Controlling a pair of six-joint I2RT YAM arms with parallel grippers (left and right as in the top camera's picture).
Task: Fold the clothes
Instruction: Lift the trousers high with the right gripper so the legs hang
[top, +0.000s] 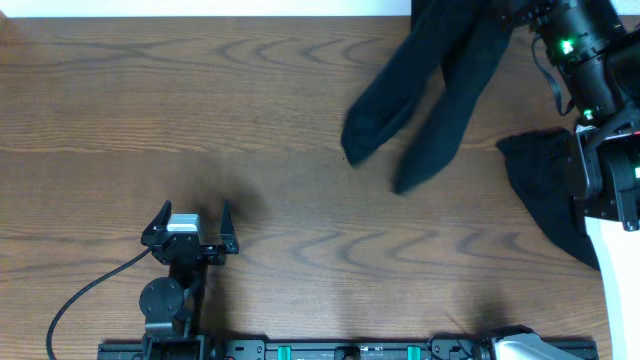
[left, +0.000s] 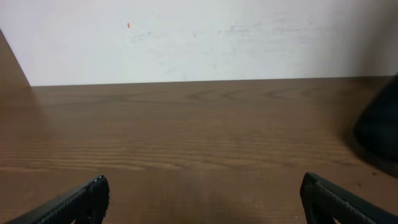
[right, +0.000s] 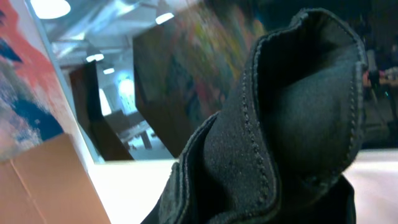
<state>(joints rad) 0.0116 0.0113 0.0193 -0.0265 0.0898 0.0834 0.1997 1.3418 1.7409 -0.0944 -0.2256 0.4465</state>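
So the black garment (top: 440, 100) hangs in the air, both legs dangling over the brown wood grain, hem pinched tight in the right gripper (top: 515, 14). A second black garment (top: 545, 185) lies crumpled at the right edge. Near the front edge the left gripper (top: 190, 222) is spread wide. Plain white wall (left: 199, 37) behind.

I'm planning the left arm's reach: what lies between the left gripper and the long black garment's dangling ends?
Only bare wooden table lies between the left gripper and the long black garment. The overhead view shows this.
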